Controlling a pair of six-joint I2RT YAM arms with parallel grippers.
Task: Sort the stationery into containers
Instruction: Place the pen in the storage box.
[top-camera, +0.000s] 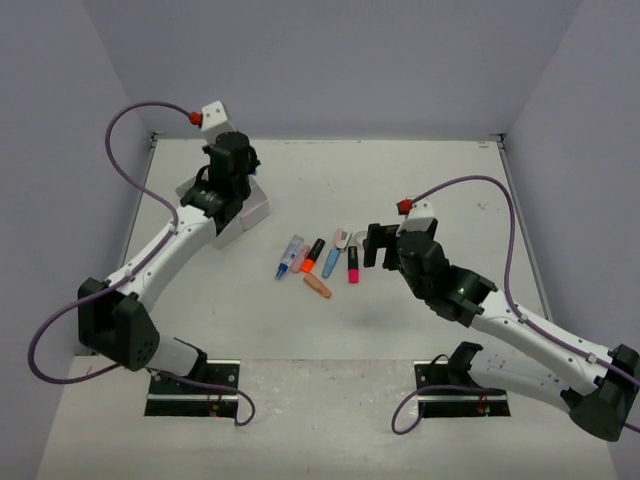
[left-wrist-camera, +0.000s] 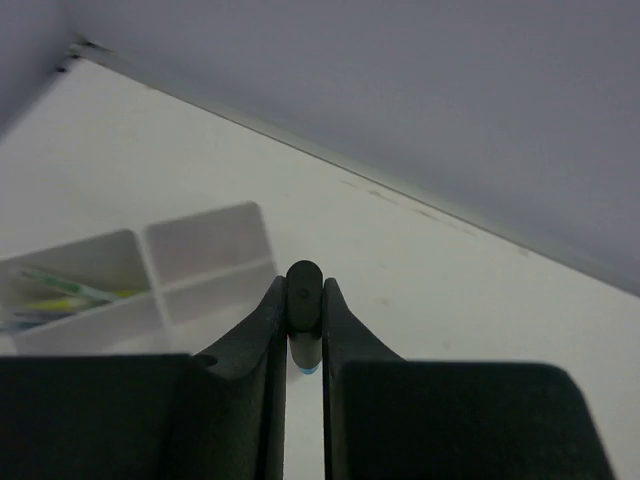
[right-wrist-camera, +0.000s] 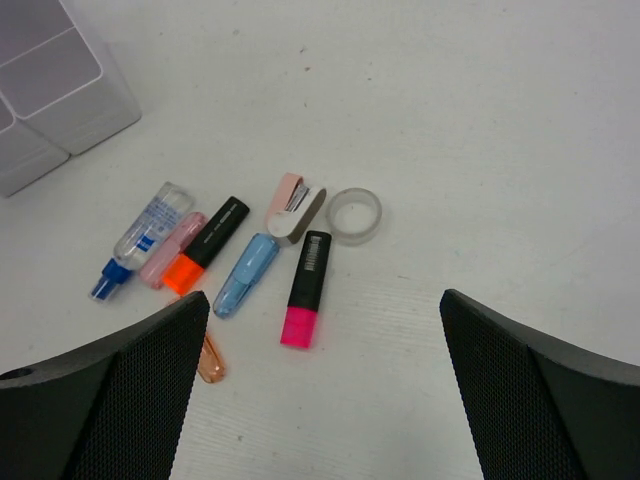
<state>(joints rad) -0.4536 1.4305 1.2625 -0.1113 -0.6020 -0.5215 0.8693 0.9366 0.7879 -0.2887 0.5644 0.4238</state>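
While the L gripper (left-wrist-camera: 303, 312) is pressed onto a dark pen (left-wrist-camera: 304, 285), pinching it betw both fingertips, the pen shows almost end-on in the L wrist view. Its rounded dark end is uppermost w/ a light-blue bit lower down, so its long axis runs roughly across the fingers. It hangs off the table, just beside a corner of the tray (left-wrist-camera: 205, 235) and not in any compartment. One tray compartment holds thin pens (left-wrist-camera: 60, 292), incl. a yellow-green one, lying flat.

Rest of the stationery sits mid-table in a loose row:
- A clear bottle (right-wrist-camera: 140, 238), pale pink highlighter (right-wrist-camera: 172, 250), orange highlighter (right-wrist-camera: 208, 245) and blue highlighter (right-wrist-camera: 246, 275) lie near-parallel. Their long axes run diag. from near-left to far-right.
- The orange highlighter has its black cap at the far end.
- The pink highlighter (right-wrist-camera: 305, 290) lies nearly straight near-far, pink end nearest.
- A small pink-white item (right-wrist-camera: 296, 208) and the tape roll (right-wrist-camera: 354, 215) sit just beyond, close together.
- A peach piece (top-camera: 317, 287) lies near side, angled the other way.

The R gripper (top-camera: 378, 245) hovers just right of the row, jaws spread wide, touching nothing.

The table (top-camera: 420, 170) is matte white. Pale grey-lilac walls (top-camera: 330, 60) close it off at back and both sides. Open tabletop lies betw the row and the back wall, and to the R.
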